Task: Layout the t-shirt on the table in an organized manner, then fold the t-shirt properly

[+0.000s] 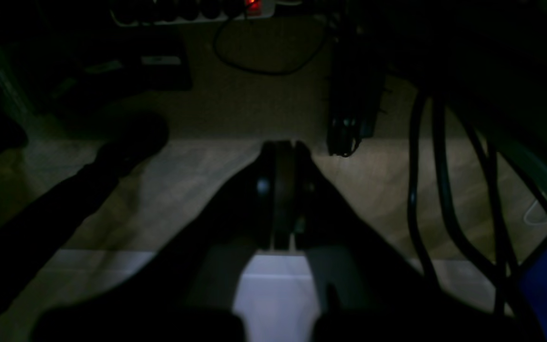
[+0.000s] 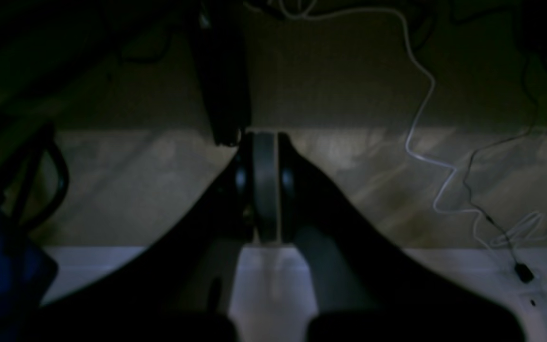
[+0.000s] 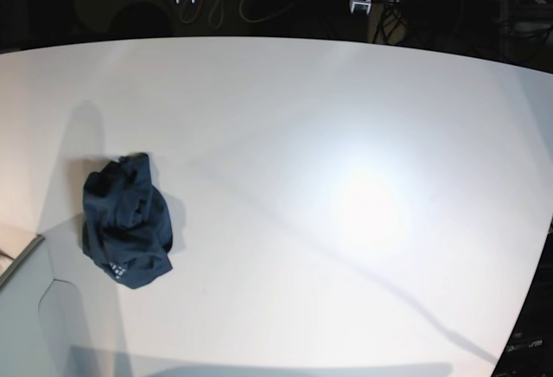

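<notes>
Both arms parked at the far edge of the desk (image 3: pixel 302 118). Left fingers (image 1: pixel 283 161) and right fingers (image 2: pixel 264 156) pressed together, holding nothing. The base view alone shows the t-shirt (image 3: pixel 125 221), crumpled in a heap on the desk, well apart from both arms. The dim wrist views show only floor, the desk's rim and loose cables (image 2: pixel 425 142).

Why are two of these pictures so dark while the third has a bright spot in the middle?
Both wrist views are underexposed and soft, showing dim floor past the table's edge; the base view is well lit, with lamp glare on the white table, a curved, bowed far edge from the wide lens, and the crumpled t-shirt sharp.
</notes>
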Controlling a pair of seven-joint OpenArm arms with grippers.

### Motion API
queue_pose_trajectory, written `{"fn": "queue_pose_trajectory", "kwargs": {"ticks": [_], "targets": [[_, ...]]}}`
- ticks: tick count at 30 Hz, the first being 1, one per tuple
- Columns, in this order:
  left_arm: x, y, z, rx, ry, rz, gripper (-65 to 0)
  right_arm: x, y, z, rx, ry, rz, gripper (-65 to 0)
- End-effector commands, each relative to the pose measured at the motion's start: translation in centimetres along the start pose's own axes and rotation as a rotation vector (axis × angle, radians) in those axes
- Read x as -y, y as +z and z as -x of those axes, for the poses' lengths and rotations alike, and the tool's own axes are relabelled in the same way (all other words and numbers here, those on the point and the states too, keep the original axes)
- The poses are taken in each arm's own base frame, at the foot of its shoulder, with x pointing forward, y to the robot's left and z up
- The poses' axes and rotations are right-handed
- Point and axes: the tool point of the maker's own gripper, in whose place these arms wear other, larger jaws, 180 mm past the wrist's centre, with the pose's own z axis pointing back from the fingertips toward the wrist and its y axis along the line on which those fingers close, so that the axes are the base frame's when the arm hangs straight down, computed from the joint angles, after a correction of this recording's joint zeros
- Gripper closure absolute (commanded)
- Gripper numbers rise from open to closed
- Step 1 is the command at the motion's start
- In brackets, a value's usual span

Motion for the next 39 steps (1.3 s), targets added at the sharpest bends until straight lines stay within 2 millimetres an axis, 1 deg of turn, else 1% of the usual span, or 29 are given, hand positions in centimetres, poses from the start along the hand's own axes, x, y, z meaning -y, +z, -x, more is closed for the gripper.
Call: {"fn": "queue_pose_trajectory", "kwargs": {"ticks": [1,4,11,15,16,19,21,23,24,26,27,28,29,31,32,35,36,37,38,39], "targets": [[0.1,0.0,0.6,-0.010,-0.005,0.001,0.0,-0.2,0.0,0.6,-0.035,0.012,-0.014,0.0],[0.0,0.0,0.6,-0.010,-0.006,-0.001,0.0,-0.2,0.0,0.5,-0.077,0.014,-0.014,0.0],[-0.1,0.0,0.6,-0.010,-0.006,-0.003,0.0,-0.2,0.0,0.2,-0.072,0.011,-0.013,0.0],[-0.2,0.0,0.5,-0.008,-0.006,-0.004,0.0,-0.1,0.0,0.6,-0.074,0.008,-0.011,0.0],[-0.2,0.0,0.5,-0.008,-0.006,-0.004,0.0,-0.1,0.1,1.1,-0.075,0.014,-0.012,0.0],[-0.2,0.0,0.5,-0.008,-0.006,-0.004,0.0,-0.1,0.0,1.1,-0.054,0.016,-0.012,0.0],[-0.2,0.0,0.5,-0.008,-0.006,-0.004,0.0,0.1,0.0,1.0,-0.043,0.016,-0.009,0.0],[-0.2,0.0,0.5,-0.008,-0.006,-0.004,0.0,0.7,0.0,0.9,-0.033,0.017,0.000,0.0],[-0.2,0.0,0.5,-0.007,-0.006,-0.004,0.0,0.7,0.0,0.8,-0.027,0.017,0.000,0.0],[-0.2,0.0,-0.3,0.018,-0.006,-0.003,0.0,0.8,0.0,1.1,-0.029,0.017,0.002,0.0],[-0.2,0.1,0.0,0.024,-0.007,-0.002,0.0,0.9,0.1,1.6,-0.036,0.017,0.002,0.0],[0.0,0.1,0.4,0.030,-0.007,0.000,0.0,1.0,0.1,1.6,-0.035,0.018,0.004,0.0],[0.0,0.2,0.4,0.045,-0.007,0.001,0.0,1.0,0.1,1.6,-0.028,0.018,0.004,0.0],[-0.8,0.4,0.3,0.066,-0.010,-0.010,0.0,1.1,0.1,2.0,-0.018,0.018,0.006,0.0],[-1.0,0.5,0.4,0.074,-0.009,-0.012,0.0,1.5,0.2,2.0,-0.002,0.019,0.012,0.0],[-1.4,0.8,1.5,0.082,-0.006,-0.017,0.0,1.8,0.5,2.3,0.035,0.018,0.016,0.0],[-1.4,0.9,2.0,0.082,-0.007,-0.017,0.0,2.2,0.7,2.3,0.050,0.019,0.023,0.0],[-1.9,1.0,2.4,0.082,-0.009,-0.025,0.0,2.4,0.9,2.9,0.052,0.020,0.025,0.0],[-2.7,1.2,2.8,0.088,-0.012,-0.036,0.0,2.4,1.1,3.1,0.063,0.021,0.026,0.0],[-3.0,1.5,3.1,0.098,-0.016,-0.040,0.0,2.5,1.4,3.3,0.077,0.022,0.027,0.0]]}}
